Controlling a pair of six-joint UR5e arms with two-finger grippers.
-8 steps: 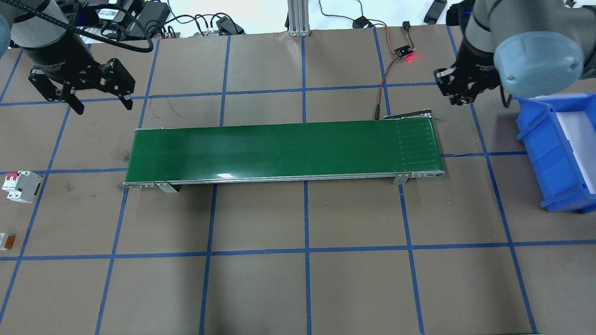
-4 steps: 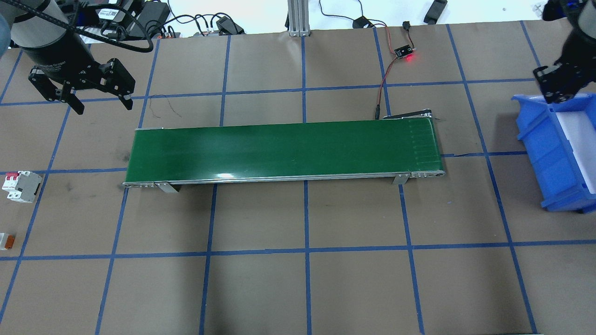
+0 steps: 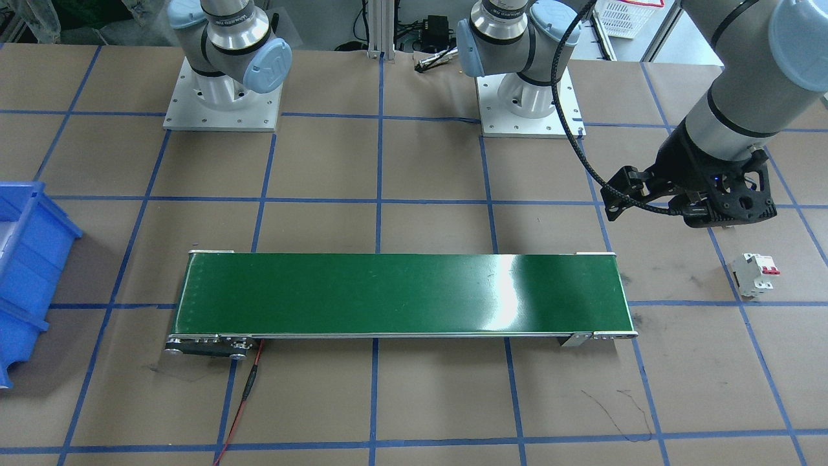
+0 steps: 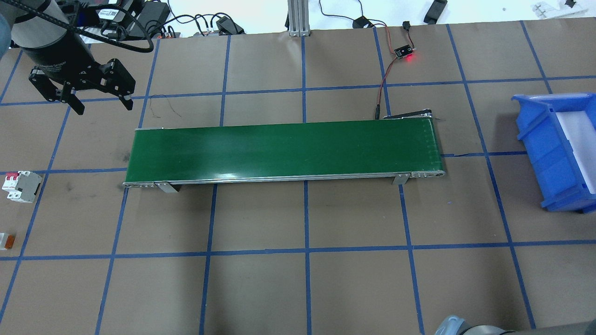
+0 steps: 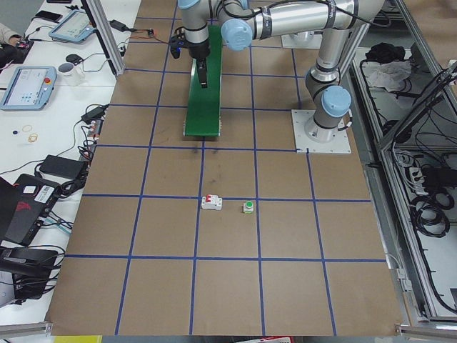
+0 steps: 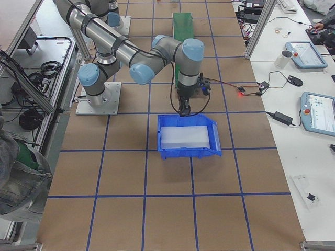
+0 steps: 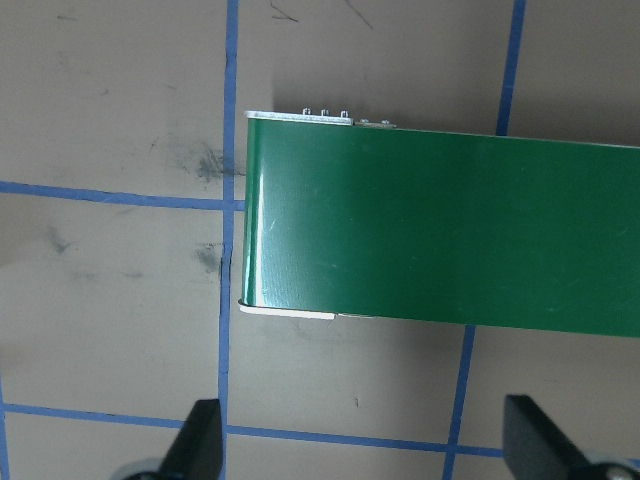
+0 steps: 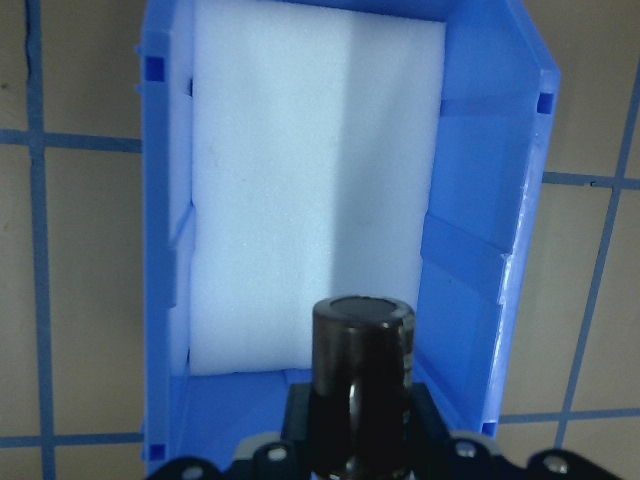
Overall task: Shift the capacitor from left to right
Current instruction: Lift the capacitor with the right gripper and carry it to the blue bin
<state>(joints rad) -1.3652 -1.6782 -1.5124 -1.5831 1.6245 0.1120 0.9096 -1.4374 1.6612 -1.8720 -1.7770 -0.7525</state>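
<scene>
The capacitor, a dark glossy cylinder, stands upright in my right gripper, which is shut on it. It hangs over the near end of the blue bin, above its white foam lining. In the exterior right view the right gripper is above the bin's edge nearest the conveyor. It is outside the overhead view. My left gripper is open and empty beyond the left end of the green conveyor. The left wrist view shows its fingertips spread wide.
A white breaker with red switches and a small orange-and-white part lie on the table left of the conveyor. A green-topped push button sits beside the breaker. A sensor board with a red light and wires lies behind the conveyor's right end.
My right arm has swung from the conveyor's right end toward the blue bin and its gripper has left the overhead view. The left arm has not moved.
</scene>
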